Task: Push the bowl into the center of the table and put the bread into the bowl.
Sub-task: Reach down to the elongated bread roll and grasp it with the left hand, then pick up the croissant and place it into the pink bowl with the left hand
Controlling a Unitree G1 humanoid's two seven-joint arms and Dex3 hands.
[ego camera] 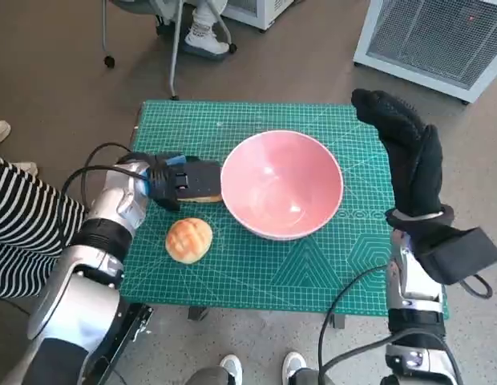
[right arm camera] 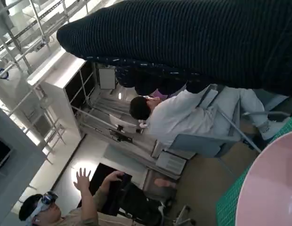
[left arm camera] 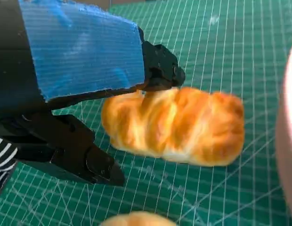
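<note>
The left hand [left arm camera: 85, 94] fills the left wrist view, its blue-taped back above and its black fingers [left arm camera: 160, 70] reaching onto a braided, golden loaf of bread [left arm camera: 179, 125]. One finger touches the top of the loaf, another lies alongside it low on the mat, so the hand is still open at the bread, though I cannot tell whether it truly grips it. The loaf rests on the green cutting mat [left arm camera: 231, 42] that covers the counter.

In the head view the same left hand [ego camera: 172, 180] lies over that loaf [ego camera: 204, 197], which sits just beside the left rim of the pink bowl [ego camera: 282, 184]; whether bread and bowl touch is unclear. The bowl stands upright near the middle of the counter [ego camera: 264, 281]. A second piece, a round bun [ego camera: 188, 239] with a scored crust, lies on the mat near the left forearm, apart from the bowl.

The right hand [ego camera: 405, 148], in its black knitted glove, is raised over the right edge of the counter, fingers stretched out and holding nothing. In the right wrist view the glove [right arm camera: 193, 42] spans the top, the bowl's pink rim [right arm camera: 271, 193] shows in a corner, and two people [right arm camera: 183, 117] sit beyond
</note>
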